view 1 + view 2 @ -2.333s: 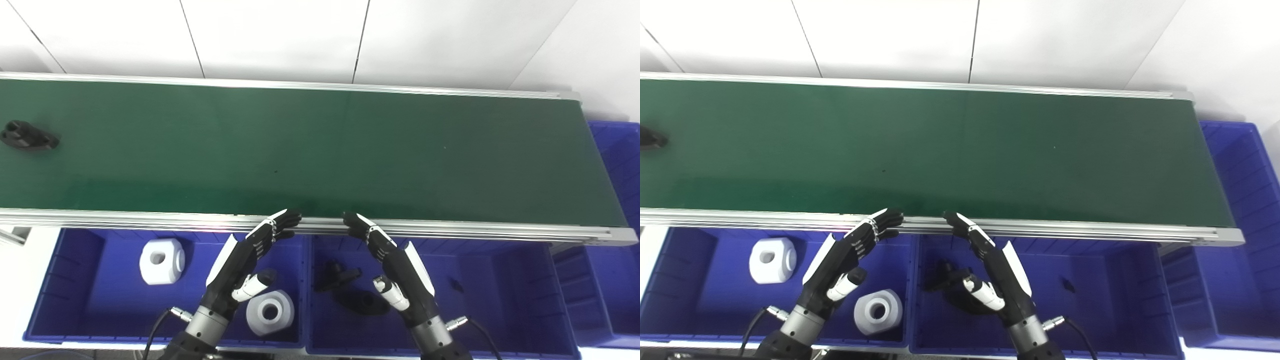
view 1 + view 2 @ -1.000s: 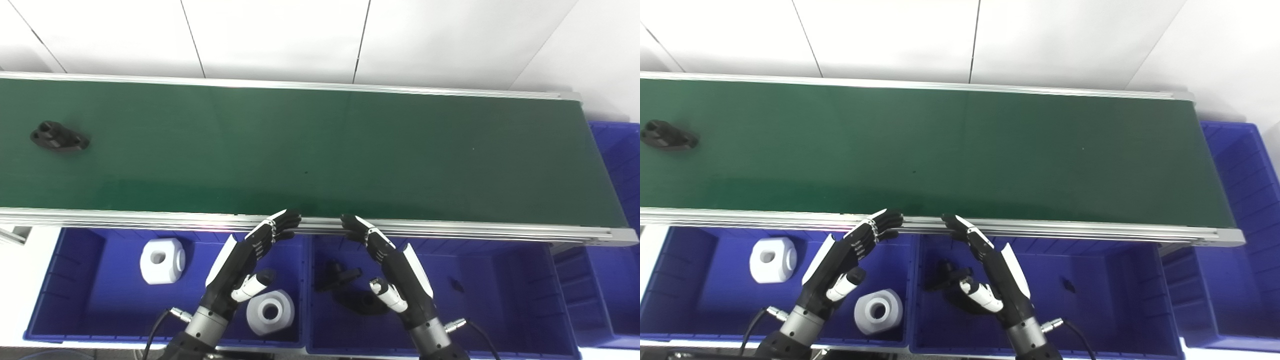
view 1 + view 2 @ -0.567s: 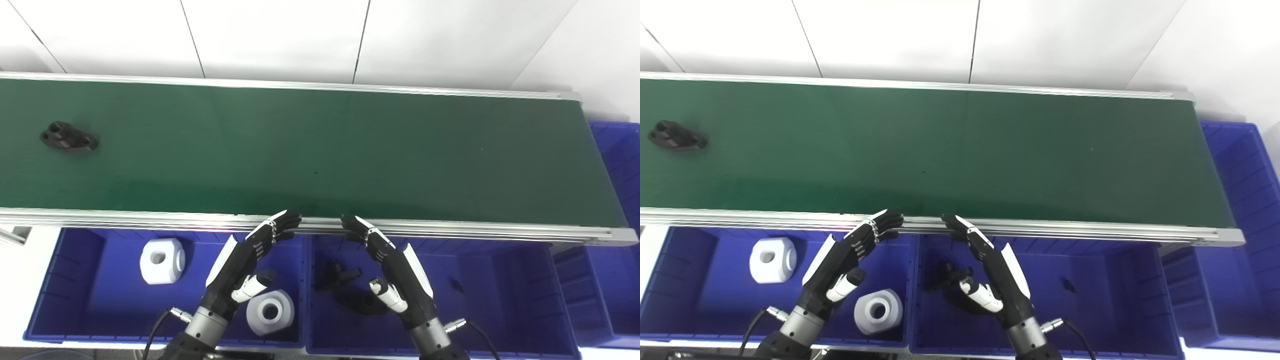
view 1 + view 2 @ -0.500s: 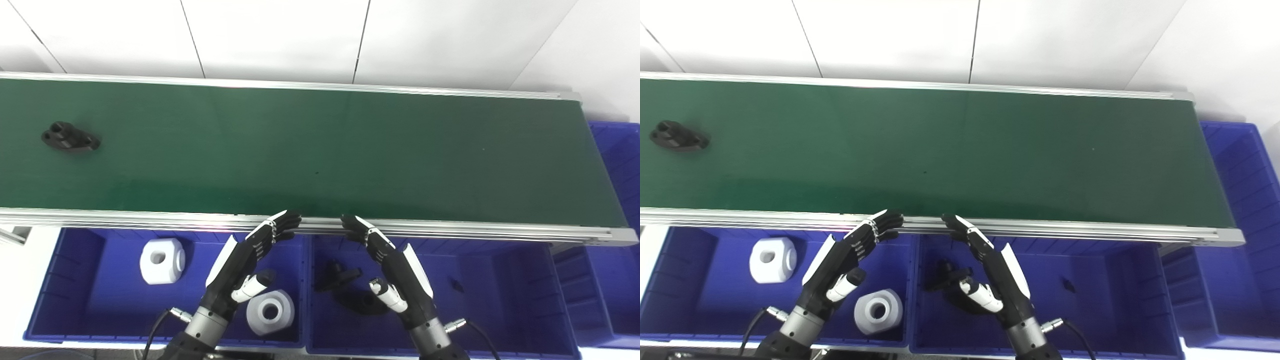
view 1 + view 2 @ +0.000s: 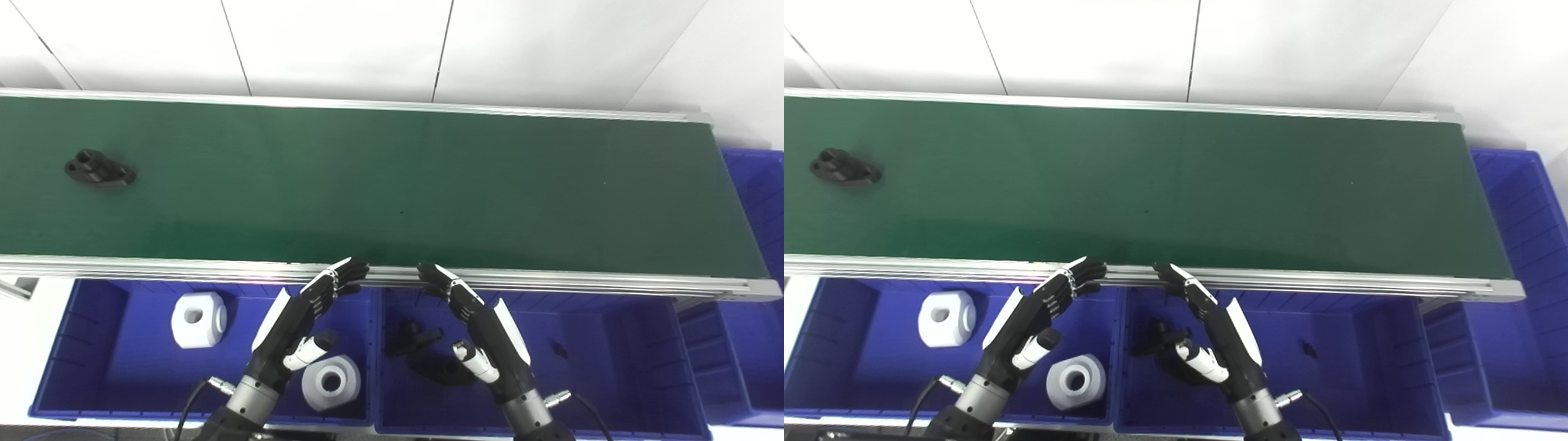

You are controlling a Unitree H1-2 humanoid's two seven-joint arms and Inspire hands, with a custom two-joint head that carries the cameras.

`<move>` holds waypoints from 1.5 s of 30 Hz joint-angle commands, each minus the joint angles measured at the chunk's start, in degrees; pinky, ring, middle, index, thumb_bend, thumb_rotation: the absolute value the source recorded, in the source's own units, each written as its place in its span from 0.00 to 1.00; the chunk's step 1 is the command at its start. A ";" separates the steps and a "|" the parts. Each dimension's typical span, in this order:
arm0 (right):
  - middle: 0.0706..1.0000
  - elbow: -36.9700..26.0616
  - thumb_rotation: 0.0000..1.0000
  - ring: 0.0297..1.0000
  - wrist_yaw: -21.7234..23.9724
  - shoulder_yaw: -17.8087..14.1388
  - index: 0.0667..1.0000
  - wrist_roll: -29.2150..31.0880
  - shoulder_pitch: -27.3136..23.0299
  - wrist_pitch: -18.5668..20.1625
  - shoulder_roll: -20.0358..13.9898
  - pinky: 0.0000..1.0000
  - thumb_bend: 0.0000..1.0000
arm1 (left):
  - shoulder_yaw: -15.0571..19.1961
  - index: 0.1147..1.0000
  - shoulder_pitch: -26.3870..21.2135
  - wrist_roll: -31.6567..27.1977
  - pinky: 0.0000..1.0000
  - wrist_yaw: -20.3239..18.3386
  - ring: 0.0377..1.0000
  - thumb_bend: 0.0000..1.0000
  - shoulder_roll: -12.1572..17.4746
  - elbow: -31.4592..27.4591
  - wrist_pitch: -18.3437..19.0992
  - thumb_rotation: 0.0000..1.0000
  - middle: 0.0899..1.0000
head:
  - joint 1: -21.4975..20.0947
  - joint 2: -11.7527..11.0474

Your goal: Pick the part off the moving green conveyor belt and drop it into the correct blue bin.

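The black part point(image 5: 100, 172), a flat flanged piece with holes in it, lies on the green conveyor belt point(image 5: 392, 184) far over at its left end, well apart from both hands. The step in hand looks like waiting for it to ride within reach: nothing is grasped yet. The left hand point(image 5: 300, 318) and the right hand point(image 5: 484, 324) hover side by side over the blue bins, fingertips at the belt's near rail point(image 5: 184, 267), fingers slightly bent and close together, thumbs out, holding nothing. Below the left hand, the left bin point(image 5: 79, 343) holds two white blocks point(image 5: 198, 319) with round bores; the middle bin point(image 5: 612, 367) under the right hand holds dark parts point(image 5: 422, 352) (these appear to match the piece on the belt, so that bin is likely the right one). The next move calls for timing: reach over the rail as the part arrives, close on its low body, then carry it back to the middle bin.
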 commanded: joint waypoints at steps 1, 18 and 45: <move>0.89 -1.05 0.95 0.88 -0.72 0.08 0.86 0.37 0.02 -1.34 0.40 0.83 0.81 | -0.08 0.83 0.18 0.43 0.82 -0.09 0.86 0.86 0.29 -1.07 -2.50 0.90 0.84 | 0.02 0.04; 0.89 2.12 0.93 0.88 -1.32 0.70 0.84 0.70 -0.80 -1.34 0.08 0.84 0.81 | -0.65 0.81 -0.48 0.87 0.80 0.55 0.85 0.84 0.44 2.13 -2.50 0.90 0.84 | 0.57 -5.92; 0.84 12.05 0.89 0.83 -2.53 2.02 0.78 2.06 -4.98 -1.34 -0.75 0.75 0.87 | -7.50 0.75 -6.72 3.97 0.69 10.63 0.77 0.84 2.56 12.23 -2.51 0.86 0.78 | 4.73 -17.38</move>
